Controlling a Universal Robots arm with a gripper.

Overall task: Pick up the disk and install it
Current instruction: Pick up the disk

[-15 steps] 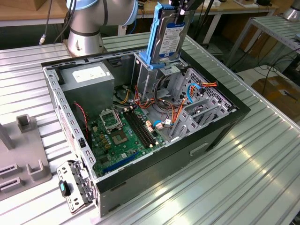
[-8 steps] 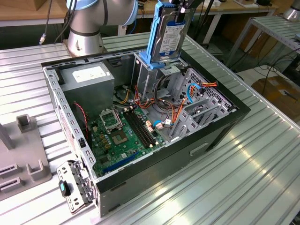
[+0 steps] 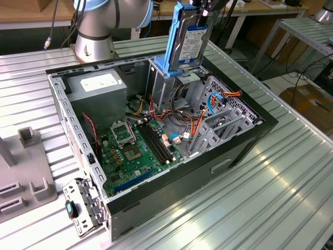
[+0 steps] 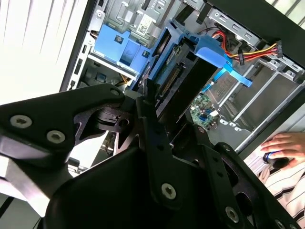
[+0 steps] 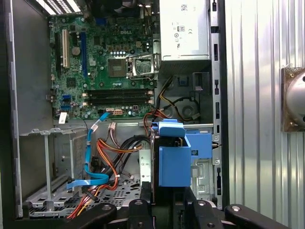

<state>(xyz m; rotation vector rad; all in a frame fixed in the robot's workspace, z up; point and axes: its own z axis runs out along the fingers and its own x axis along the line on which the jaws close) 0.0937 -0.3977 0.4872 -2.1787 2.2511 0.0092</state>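
The disk (image 3: 190,44) stands upright over the open computer case (image 3: 244,140), silvery labelled face outward, in its bright blue carrier. My gripper (image 3: 204,13) is shut on its upper end. Its lower end sits at the mouth of the metal drive cage (image 3: 158,86) in the case's far corner. In both wrist views the disk appears edge-on: its blue carrier (image 5: 172,160) runs between my black fingers (image 5: 143,210) above the cage, and its connector edge (image 4: 183,76) faces up, toward my gripper (image 4: 164,129).
A bare blue bracket (image 4: 119,47) sits in the cage beside the disk. The case also holds a grey power-supply box (image 3: 99,86), the motherboard (image 3: 132,151) and orange cables (image 3: 184,125). A person's hand (image 4: 282,143) rests outside the case. A grey fixture (image 3: 26,172) stands at the exterior view's left.
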